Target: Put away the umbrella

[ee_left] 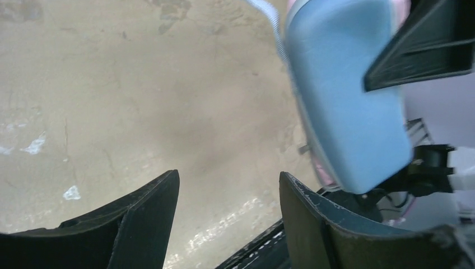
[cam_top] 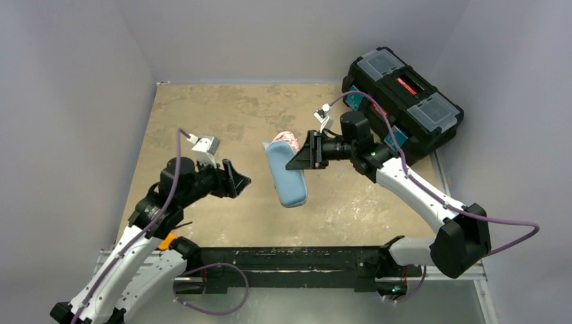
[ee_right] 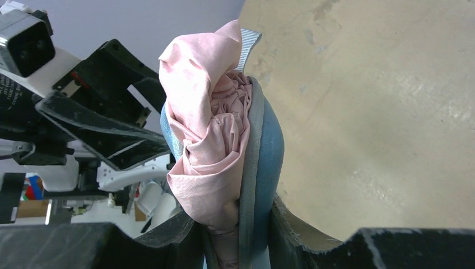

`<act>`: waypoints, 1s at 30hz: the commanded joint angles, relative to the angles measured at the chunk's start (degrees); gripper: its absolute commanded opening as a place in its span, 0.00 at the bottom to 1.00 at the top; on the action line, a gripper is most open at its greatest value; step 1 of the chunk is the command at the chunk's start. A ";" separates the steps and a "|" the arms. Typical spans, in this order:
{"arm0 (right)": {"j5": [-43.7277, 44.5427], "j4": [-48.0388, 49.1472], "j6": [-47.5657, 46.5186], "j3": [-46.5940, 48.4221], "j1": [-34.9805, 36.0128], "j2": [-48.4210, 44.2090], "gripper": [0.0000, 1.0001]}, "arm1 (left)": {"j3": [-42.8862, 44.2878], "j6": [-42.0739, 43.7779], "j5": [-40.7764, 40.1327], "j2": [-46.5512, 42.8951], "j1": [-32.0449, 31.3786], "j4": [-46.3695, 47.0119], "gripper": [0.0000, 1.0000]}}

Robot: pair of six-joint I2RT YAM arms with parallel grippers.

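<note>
1. Nearest me, at about 8 o'clock from the middle of the desk (cam_top: 222,115), the left claw (cam_top: 237,179) hangs with its fingers apart and nothing between them. It faces the bundle from just beside it but is not touching.
2. Near the centre of the desk and lifted off it, the case (cam_top: 289,179) is a blue-grey clamshell with its long side running from 12 to 6 o'clock. The right claw (cam_top: 297,156) comes in from 3 o'clock and is clamped across the case near its far end.
3. The umbrella (ee_right: 207,140) is stuffed between the two shells. Its pale pink canopy is bunched and bulges out of the open seam, most of all at the 12 o'clock end. I can't see the shaft or the handle.
4. My guess is that the fabric is light, soft and slippery. It would slide or catch in the seam if pinched, so it is better pushed in than gripped.
5. The shell looks stiff and smooth. The free 6 o'clock end seems the sound place for the left claw to take hold and squeeze the halves together.
6. A grey webbing strap (ee_right: 246,42) sticks out at the far end and might snag.
7. Farthest off, at 2 o'clock, sits a black toolbox (cam_top: 405,101), well apart from the rest.
</note>
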 commanded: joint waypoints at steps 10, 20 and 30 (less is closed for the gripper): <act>-5.40 -13.06 -7.81 8.21 -1.94 -1.20 0.00 | -21.93 22.81 -2.36 -1.08 -14.73 43.49 0.55; -6.23 -13.20 -7.55 10.30 -1.96 0.52 0.00 | -21.77 32.95 -2.81 7.03 -20.15 49.35 0.46; -6.50 -13.27 -7.33 11.12 -1.96 1.10 0.00 | -20.20 39.29 -0.25 9.03 -23.08 45.91 0.42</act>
